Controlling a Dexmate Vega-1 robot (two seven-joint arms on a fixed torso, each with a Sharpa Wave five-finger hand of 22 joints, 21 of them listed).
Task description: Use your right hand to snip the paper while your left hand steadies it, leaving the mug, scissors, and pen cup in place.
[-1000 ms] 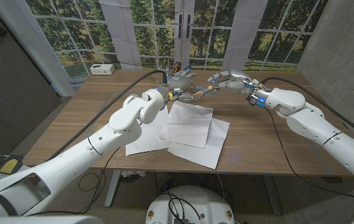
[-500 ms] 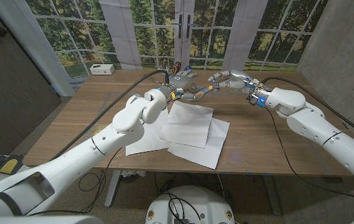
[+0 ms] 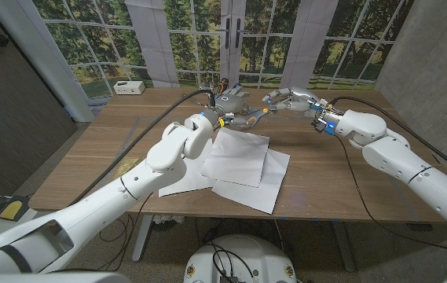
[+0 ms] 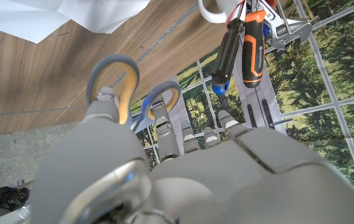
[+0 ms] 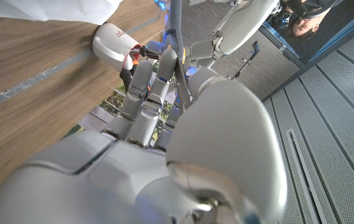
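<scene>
Though the task gives the cutting to the right hand, the scissors (image 4: 112, 68) are at the left hand (image 3: 231, 101): in the left wrist view its fingertips (image 4: 105, 98) sit in the two handle loops, so I judge that it grips them. That grip would suit a handover, since the right hand (image 3: 290, 100) hangs just beside the left, fingers stretched toward it and slightly apart, with the scissors' blade end held between its thumb and fingers.

The paper (image 3: 239, 157) lies on the tabletop (image 3: 113, 149) on the robot's side of both hands, closest to the left, and neither hand touches it. It is several thin white sheets, fanned and overlapping with their corners askew. They lie flat and loose, which is why one hand will have to pin them before any snip.

The scissor loops are smooth grey plastic lined with yellow and rounded for fingers. Just past the left hand's fingertips, a white mug holds screwdrivers (image 4: 251, 43) with ribbed black and orange handles. The mug is glossy, with a curved handle, and stands ahead of the right hand's fingers. It lies beyond the sheets, seemingly clear of the cutting. The tabletop is matt brown wood with a fine straight grain.
</scene>
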